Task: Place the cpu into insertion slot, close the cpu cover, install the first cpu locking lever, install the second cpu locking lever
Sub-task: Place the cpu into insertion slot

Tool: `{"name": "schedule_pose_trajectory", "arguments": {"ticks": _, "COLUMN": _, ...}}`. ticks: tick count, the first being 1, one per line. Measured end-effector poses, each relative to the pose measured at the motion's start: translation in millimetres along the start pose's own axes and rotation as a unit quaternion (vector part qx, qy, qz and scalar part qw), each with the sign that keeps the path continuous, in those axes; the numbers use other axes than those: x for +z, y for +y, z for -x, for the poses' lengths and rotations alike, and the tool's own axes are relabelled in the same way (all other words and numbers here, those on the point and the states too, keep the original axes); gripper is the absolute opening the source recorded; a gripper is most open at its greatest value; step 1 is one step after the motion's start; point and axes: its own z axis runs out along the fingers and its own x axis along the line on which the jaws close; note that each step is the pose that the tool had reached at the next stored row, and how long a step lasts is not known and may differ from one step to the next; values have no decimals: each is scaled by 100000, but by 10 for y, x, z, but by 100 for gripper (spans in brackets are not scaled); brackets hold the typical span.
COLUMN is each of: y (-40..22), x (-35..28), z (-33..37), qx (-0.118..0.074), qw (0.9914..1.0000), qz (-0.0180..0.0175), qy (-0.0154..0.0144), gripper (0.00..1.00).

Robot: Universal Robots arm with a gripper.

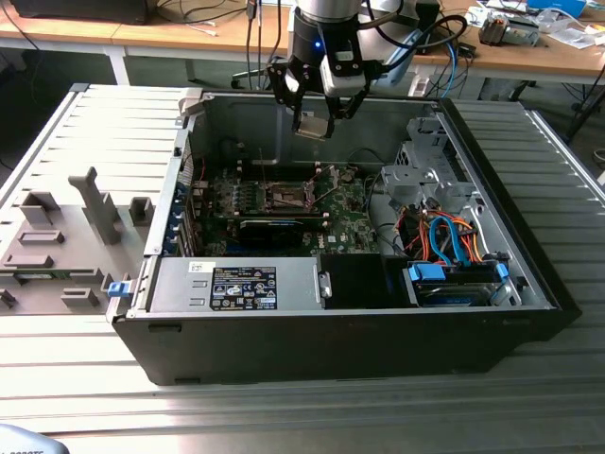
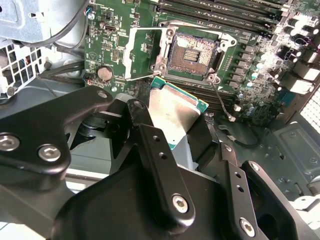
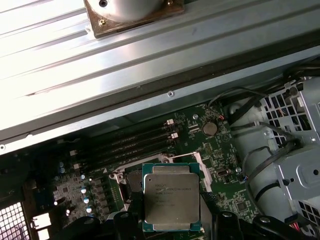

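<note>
Exterior view: your hand [image 1: 315,115] hangs over the open computer case [image 1: 529,284] that lies flat on the ribbed metal tabletop [image 1: 284,416], with the cpu [image 1: 310,128] clamped between its fingers as a small pale square. The chip is in the air, well clear of the green motherboard [image 1: 354,222]. The insertion slot [image 1: 284,197] sits below it on the board, slightly toward the exterior view's left.

In the second wrist view, the black fingers [image 2: 152,145] close on opposite edges of the cpu [image 2: 175,112], so the hand is narrowed to the chip's width and carries nothing else. The chip's silvery metal top and green rim show between them. Beyond its far edge lies the insertion slot [image 2: 192,52], a dark square recess inside a shiny metal frame with its contact field exposed and nothing seated in it. A round coin battery [image 2: 104,74] rests on the board to one side.

In the first wrist view, the cpu [image 3: 171,196] faces the camera with its metal lid up, near the long dark memory slots [image 3: 130,145] and apart from the board beneath.
</note>
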Motion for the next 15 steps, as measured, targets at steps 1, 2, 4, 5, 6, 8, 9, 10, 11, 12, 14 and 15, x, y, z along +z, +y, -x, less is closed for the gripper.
{"name": "schedule_pose_trajectory", "arguments": {"ticks": 1, "y": 0, "x": 0, "z": 0, "qx": 83, "qw": 100000, "qz": 4, "qy": -7, "gripper": 54}}
{"name": "schedule_pose_trajectory", "arguments": {"ticks": 2, "y": 0, "x": 1, "z": 0, "qx": 142, "qw": 100000, "qz": 5, "qy": -11, "gripper": 54}}
{"name": "schedule_pose_trajectory", "arguments": {"ticks": 4, "y": 0, "x": 1, "z": 0, "qx": 286, "qw": 100000, "qz": 9, "qy": -25, "gripper": 54}}
{"name": "schedule_pose_trajectory", "arguments": {"ticks": 5, "y": 0, "x": 1, "z": 0, "qx": 333, "qw": 99999, "qz": 7, "qy": -28, "gripper": 54}}
{"name": "schedule_pose_trajectory", "arguments": {"ticks": 6, "y": 0, "x": 2, "z": 0, "qx": 380, "qw": 99999, "qz": 10, "qy": -33, "gripper": 54}}
{"name": "schedule_pose_trajectory", "arguments": {"ticks": 8, "y": 0, "x": 2, "z": 0, "qx": 496, "qw": 99999, "qz": 11, "qy": -42, "gripper": 54}}
{"name": "schedule_pose_trajectory", "arguments": {"ticks": 9, "y": 0, "x": 2, "z": 0, "qx": 545, "qw": 99999, "qz": 14, "qy": -47, "gripper": 54}}
{"name": "schedule_pose_trajectory", "arguments": {"ticks": 10, "y": 0, "x": 3, "z": 0, "qx": 643, "qw": 99998, "qz": 15, "qy": -54, "gripper": 54}}
{"name": "schedule_pose_trajectory", "arguments": {"ticks": 11, "y": 0, "x": 3, "z": 0, "qx": 696, "qw": 99998, "qz": 14, "qy": -63, "gripper": 54}}
{"name": "schedule_pose_trajectory", "arguments": {"ticks": 12, "y": 0, "x": 3, "z": 0, "qx": 746, "qw": 99997, "qz": 16, "qy": -63, "gripper": 54}}
{"name": "schedule_pose_trajectory", "arguments": {"ticks": 14, "y": 0, "x": 4, "z": 0, "qx": 900, "qw": 99996, "qz": 20, "qy": -78, "gripper": 54}}
{"name": "schedule_pose_trajectory", "arguments": {"ticks": 15, "y": 0, "x": 4, "z": 0, "qx": 949, "qw": 99995, "qz": 21, "qy": -82, "gripper": 54}}
